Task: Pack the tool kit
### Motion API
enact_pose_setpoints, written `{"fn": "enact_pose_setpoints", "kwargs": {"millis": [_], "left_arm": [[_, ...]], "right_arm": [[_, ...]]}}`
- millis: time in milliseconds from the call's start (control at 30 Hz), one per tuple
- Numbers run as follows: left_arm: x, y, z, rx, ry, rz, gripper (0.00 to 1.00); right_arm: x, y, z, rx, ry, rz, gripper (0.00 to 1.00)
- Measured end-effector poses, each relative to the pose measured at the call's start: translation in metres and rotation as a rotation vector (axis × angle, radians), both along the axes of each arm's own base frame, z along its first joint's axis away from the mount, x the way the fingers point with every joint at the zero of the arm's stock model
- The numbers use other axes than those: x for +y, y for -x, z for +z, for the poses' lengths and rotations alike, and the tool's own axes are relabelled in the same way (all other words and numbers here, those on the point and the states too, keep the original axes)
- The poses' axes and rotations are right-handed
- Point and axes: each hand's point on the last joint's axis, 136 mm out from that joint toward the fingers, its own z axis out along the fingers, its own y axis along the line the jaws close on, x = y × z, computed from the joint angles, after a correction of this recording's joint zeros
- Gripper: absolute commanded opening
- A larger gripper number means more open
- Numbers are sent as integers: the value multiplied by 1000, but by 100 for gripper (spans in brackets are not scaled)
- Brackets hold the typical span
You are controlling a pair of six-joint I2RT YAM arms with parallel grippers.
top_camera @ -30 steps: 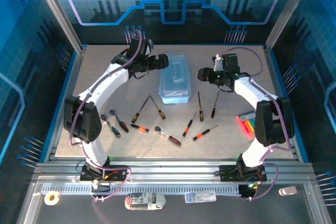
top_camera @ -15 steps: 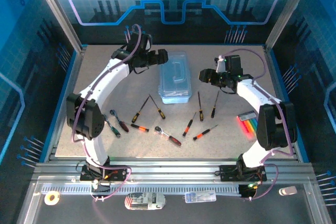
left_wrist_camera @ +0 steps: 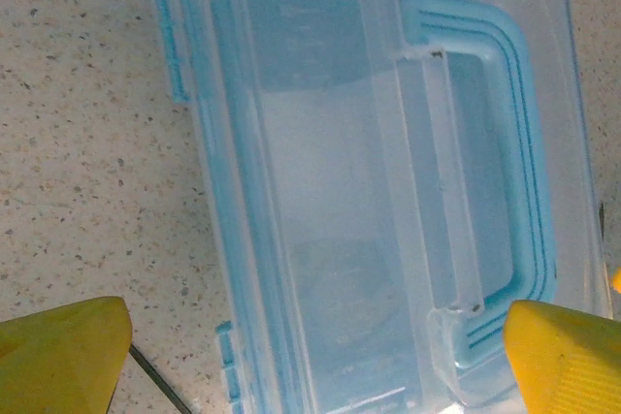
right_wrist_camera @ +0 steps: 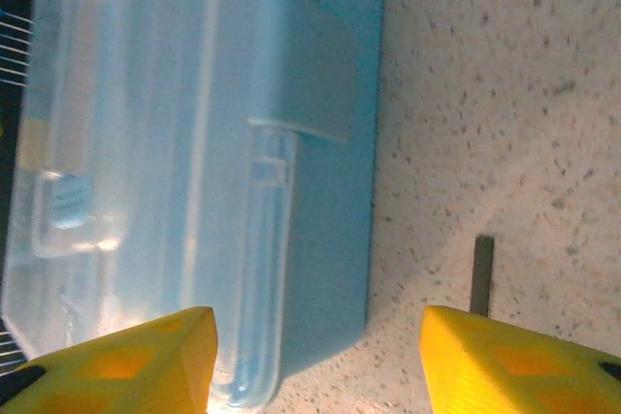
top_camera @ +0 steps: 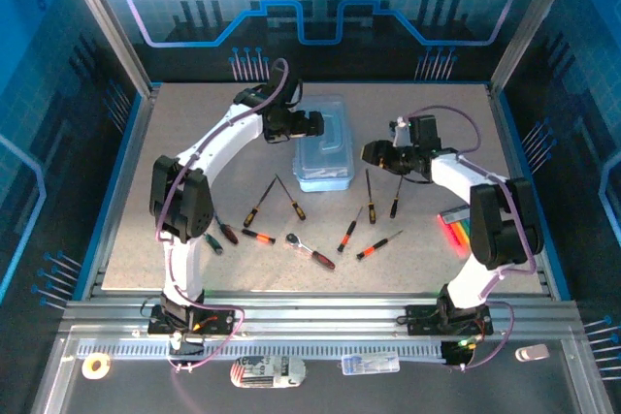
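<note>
The pale-blue translucent box (top_camera: pixel 323 143) lies shut at the table's centre back, handle (left_wrist_camera: pixel 485 172) on its lid. My left gripper (top_camera: pixel 312 125) hovers over the box's left part, open, its yellow fingertips (left_wrist_camera: pixel 58 356) spread across the lid (left_wrist_camera: pixel 320 191). My right gripper (top_camera: pixel 369 152) is at the box's right side, open, straddling the box's edge (right_wrist_camera: pixel 194 143) and bare table. A screwdriver shaft (right_wrist_camera: pixel 481 273) lies just beyond it. Several screwdrivers (top_camera: pixel 260 203) and a ratchet wrench (top_camera: pixel 310 251) lie scattered in front of the box.
A pack of coloured markers (top_camera: pixel 458 228) lies at the right edge. A blue rim (top_camera: pixel 116 181) and metal posts bound the table. A tape roll (top_camera: pixel 95 366) and small items sit on the front rail.
My left gripper has swung right, from beside the box to over its left part. My right gripper has moved down and left, closer to the box's right side.
</note>
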Motion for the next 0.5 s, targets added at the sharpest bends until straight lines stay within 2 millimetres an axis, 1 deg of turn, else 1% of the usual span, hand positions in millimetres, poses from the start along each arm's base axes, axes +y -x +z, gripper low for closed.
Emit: {"fn": "enact_pose_setpoints", "kwargs": {"millis": [100, 300, 500], "left_arm": [[-3, 2, 0, 5, 11, -17, 99], [-7, 5, -2, 14, 24, -40, 99], [-8, 8, -5, 22, 22, -60, 99]], "right_arm": [[6, 6, -9, 22, 4, 10, 58], [25, 12, -11, 14, 0, 51, 58], [27, 13, -20, 35, 5, 57, 58]]}}
